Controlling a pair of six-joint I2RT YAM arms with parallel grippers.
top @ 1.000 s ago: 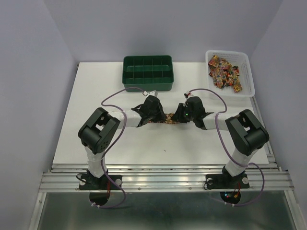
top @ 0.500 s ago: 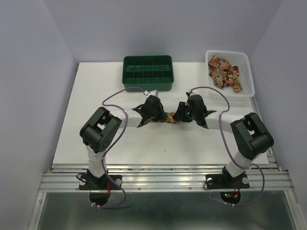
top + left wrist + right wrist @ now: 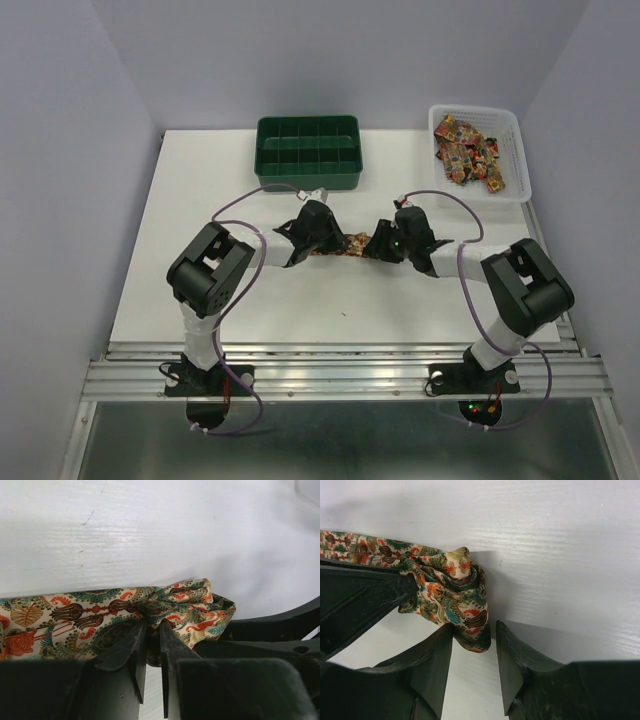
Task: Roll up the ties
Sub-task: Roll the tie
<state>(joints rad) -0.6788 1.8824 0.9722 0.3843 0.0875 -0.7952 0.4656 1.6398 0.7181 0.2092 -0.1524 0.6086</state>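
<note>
One tie [image 3: 350,243] lies across the middle of the table between my two grippers, cream fabric with red, green and brown paisley. In the left wrist view it stretches flat to the left [image 3: 75,617] and bunches into a loose roll at its right end. My left gripper [image 3: 152,626] is shut on a fold of that bunched fabric; from above the gripper [image 3: 330,240] sits at the tie's left part. My right gripper [image 3: 472,636] stands open around the lower edge of the rolled end [image 3: 455,592], with a gap at its right finger [image 3: 512,652]. More ties [image 3: 468,148] fill the white basket.
A green compartment tray [image 3: 307,150] stands at the back, just behind the left gripper. The white basket [image 3: 515,160] sits at the back right corner. The black body of the left gripper [image 3: 355,602] lies close beside the roll in the right wrist view.
My right gripper has opened its jaws off the rolled end and its arm shifted a little to the right. My left gripper closed tighter on the tie and stayed in place.
</note>
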